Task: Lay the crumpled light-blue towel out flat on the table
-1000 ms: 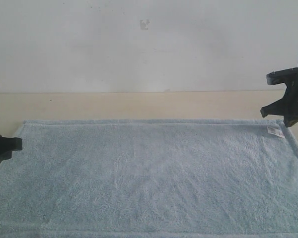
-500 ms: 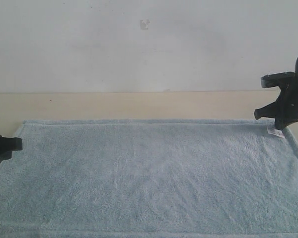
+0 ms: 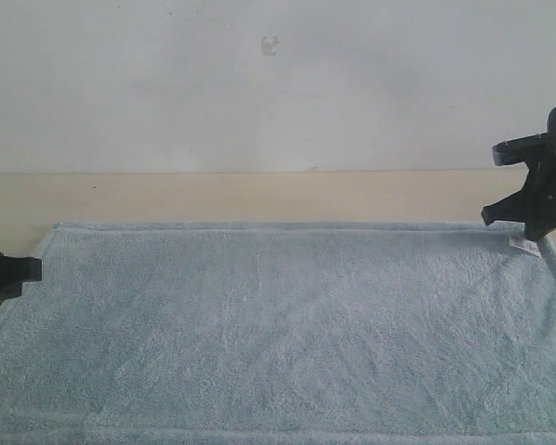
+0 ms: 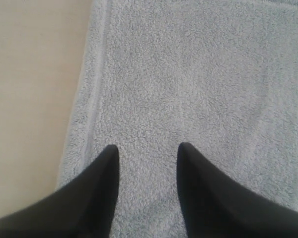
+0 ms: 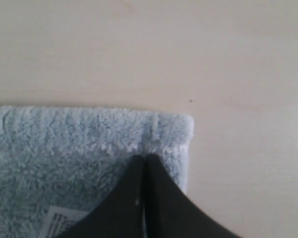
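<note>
The pale-blue towel (image 3: 278,324) lies spread flat over the beige table (image 3: 259,195), its near edge running out of the exterior view. Its white label (image 3: 524,245) sits at the far right corner. My right gripper (image 3: 535,232) is down on that corner, jaws closed together and pinching the hem (image 5: 154,130) just inside the towel's edge; the label (image 5: 59,220) shows beside the fingers. My left gripper (image 3: 23,271) hovers at the towel's left edge, open, with bare terry cloth (image 4: 188,74) between its two dark fingers (image 4: 102,183).
A plain white wall (image 3: 278,83) rises behind the table. A strip of bare tabletop (image 5: 188,49) runs between the towel's far hem and the wall, and more bare table (image 4: 30,99) lies past the towel's left edge.
The right gripper dipped onto the far right corner, then drew back to the right. The towel slid slightly right with it, its far left corner and label both shifting. The left gripper stayed still.
</note>
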Motion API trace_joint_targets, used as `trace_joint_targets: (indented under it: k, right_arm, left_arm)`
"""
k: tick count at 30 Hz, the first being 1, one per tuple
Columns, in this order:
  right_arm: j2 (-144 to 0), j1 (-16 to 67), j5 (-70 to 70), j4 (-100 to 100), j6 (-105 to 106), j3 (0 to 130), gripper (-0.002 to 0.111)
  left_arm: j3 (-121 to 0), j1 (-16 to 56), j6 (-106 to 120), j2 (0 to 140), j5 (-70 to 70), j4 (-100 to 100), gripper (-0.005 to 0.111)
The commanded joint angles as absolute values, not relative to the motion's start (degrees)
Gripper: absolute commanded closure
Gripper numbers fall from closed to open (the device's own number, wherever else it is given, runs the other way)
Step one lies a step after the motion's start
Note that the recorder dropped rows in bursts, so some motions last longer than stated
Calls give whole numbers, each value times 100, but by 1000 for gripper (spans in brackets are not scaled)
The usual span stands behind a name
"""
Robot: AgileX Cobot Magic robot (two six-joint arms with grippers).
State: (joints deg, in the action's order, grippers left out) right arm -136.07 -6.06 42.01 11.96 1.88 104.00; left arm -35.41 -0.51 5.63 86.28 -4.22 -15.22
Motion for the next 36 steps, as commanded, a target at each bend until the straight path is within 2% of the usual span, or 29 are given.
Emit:
trace_joint_targets:
  k: [1,11,19,26,31,36]
  right_arm:
    - [-13525,-643,4011,1306,-83,10407,108]
    - [-11872,-632,3741,-117,810,10083,108]
    - [-9425,-549,2502,-1951,1604,7432,108]
    - [-6907,158,1611,-2087,1687,4810,108]
    - [-5195,742,1945,-2490,1387,4125,108]
    - [-3849,987,2704,-2531,699,4072,108]
  left_arm:
    - [-3588,-5,526,8627,-435,-1561,69]
    - [-3588,-5,526,8210,-435,-1561,70]
    - [-3588,-5,450,7024,-478,-1561,72]
    - [-3588,-5,201,6388,-432,-1561,72]
    - [-3588,-5,201,6266,-434,-1561,72]
    - [-3588,-5,201,6266,-434,-1561,72]
